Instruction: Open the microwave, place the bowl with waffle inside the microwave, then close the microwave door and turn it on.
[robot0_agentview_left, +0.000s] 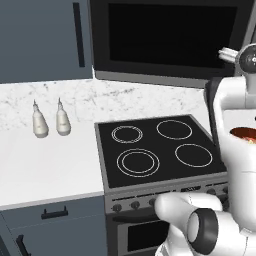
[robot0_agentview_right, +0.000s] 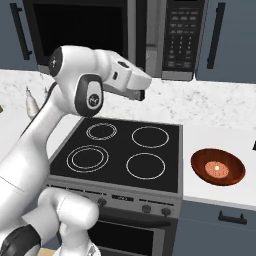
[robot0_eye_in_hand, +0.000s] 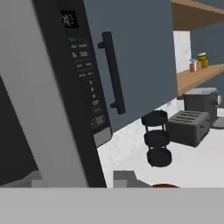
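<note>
A simulated kitchen. In the left base view, two white bottles stand at nine o'clock on the white tabletop, left of the black stove. Above the stove, at twelve o'clock, hangs the microwave. In the right base view its door appears slightly ajar, with the keypad strip at one o'clock. The reddish-brown bowl sits on the tabletop at four o'clock, right of the stove, holding the waffle. The arm's hand reaches toward the door's edge. How far the fingers are parted, and whether they grip anything, cannot be told.
</note>
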